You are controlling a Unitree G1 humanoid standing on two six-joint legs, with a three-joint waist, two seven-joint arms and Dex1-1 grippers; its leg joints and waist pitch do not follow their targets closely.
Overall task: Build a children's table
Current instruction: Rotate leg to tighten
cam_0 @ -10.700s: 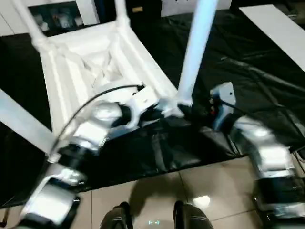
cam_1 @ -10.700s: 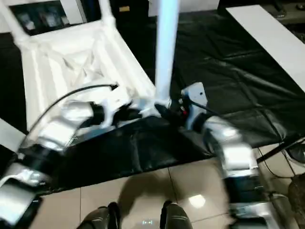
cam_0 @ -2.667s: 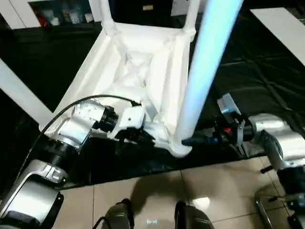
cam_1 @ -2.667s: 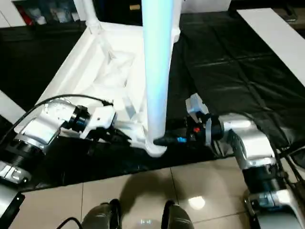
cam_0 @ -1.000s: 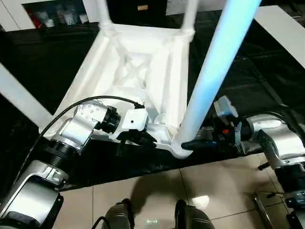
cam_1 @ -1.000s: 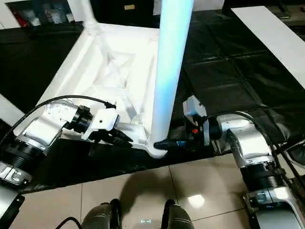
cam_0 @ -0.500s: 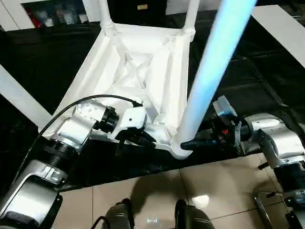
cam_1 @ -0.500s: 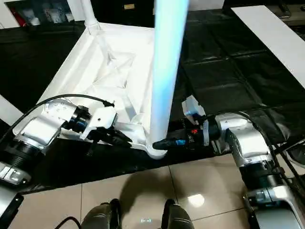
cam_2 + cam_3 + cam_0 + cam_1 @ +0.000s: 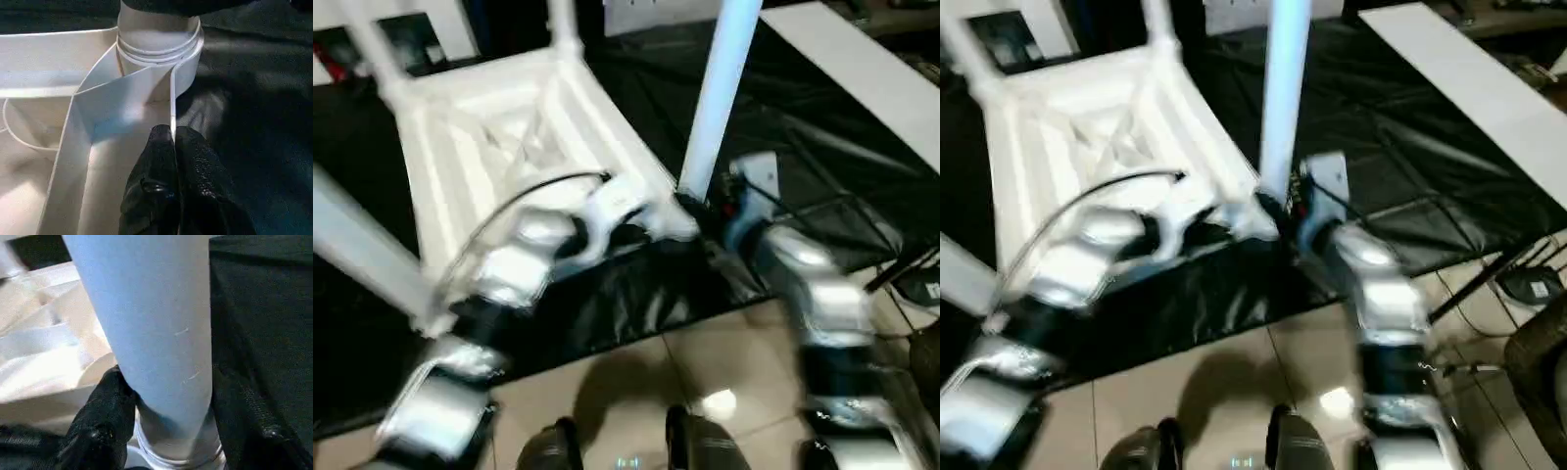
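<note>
White plastic, stiff and light: my right gripper [image 9: 166,431] straddles the leg [image 9: 146,323] at its socket; my left gripper [image 9: 173,147], pressed together, pinches the tabletop's rim [image 9: 172,98].

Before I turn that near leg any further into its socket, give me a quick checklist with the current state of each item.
1. Left pincer shut on the table top's rim: ok.
2. Right pincer fingers on both sides of the near leg, just above the corner socket: ok.
3. Leg's base inside that socket: ok.
4. Leg fully seated: cannot tell.
5. Two far legs standing in their sockets: ok.
</note>
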